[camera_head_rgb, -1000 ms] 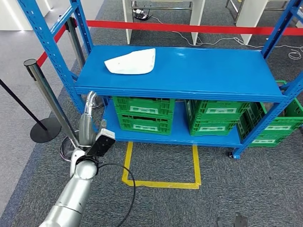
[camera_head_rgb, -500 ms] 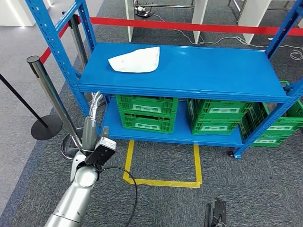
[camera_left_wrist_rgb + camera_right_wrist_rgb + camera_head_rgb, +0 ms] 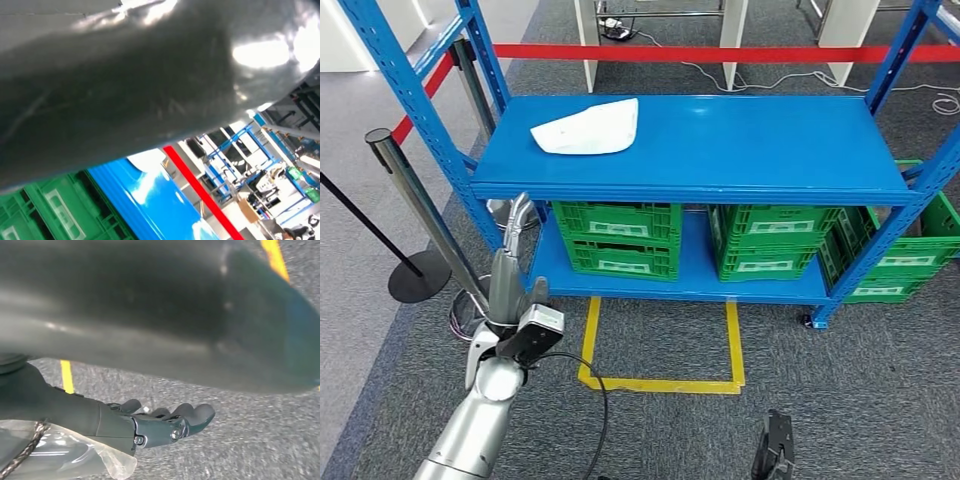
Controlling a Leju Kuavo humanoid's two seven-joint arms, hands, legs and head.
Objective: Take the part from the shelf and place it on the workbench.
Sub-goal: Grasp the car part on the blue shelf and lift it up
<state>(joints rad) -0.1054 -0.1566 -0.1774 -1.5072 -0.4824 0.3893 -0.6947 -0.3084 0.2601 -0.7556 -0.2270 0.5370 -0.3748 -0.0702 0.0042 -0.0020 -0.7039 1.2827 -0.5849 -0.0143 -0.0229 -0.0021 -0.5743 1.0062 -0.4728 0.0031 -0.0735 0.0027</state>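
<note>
Ahead, blue shelf [image 3: 743,150] on grey carpet, white flat part [image 3: 586,129] on top, my left hand [image 3: 512,262] state unclear, right hand [image 3: 166,425] released.

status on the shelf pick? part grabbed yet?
Done: the robot faces the blue shelf. The white part lies untouched on its top level, at the left end. In hand: the left hand is raised near the shelf's front left corner, below the part, holding nothing. The right hand hangs over the carpet, fingers extended and empty. Left: reach, grasp, carry to the workbench.
</note>
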